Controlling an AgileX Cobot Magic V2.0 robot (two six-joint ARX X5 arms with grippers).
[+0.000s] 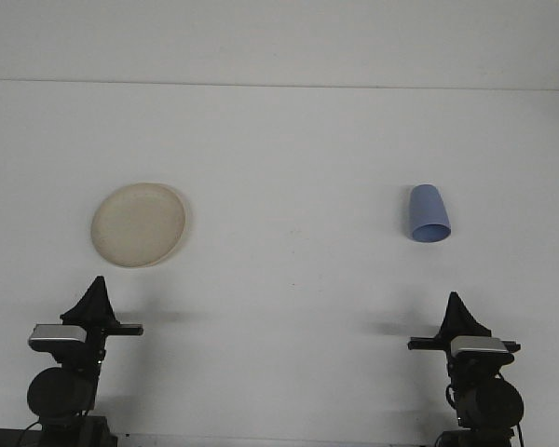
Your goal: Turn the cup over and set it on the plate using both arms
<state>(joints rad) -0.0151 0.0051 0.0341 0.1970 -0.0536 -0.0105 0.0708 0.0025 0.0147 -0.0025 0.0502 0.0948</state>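
Observation:
A blue cup [428, 213] rests on the white table at the right, its narrow end pointing away and its wide end nearer me. A round beige plate [138, 223] lies flat on the left side, with nothing on it. My left gripper [96, 284] waits at the near left, below the plate and well short of it, fingers pressed into one point. At the near right, my right gripper [455, 300] sits below the cup, apart from it, its fingers likewise together. Neither holds anything.
The white table [289, 186] runs back to a white wall. Both arm bases stand at the near edge.

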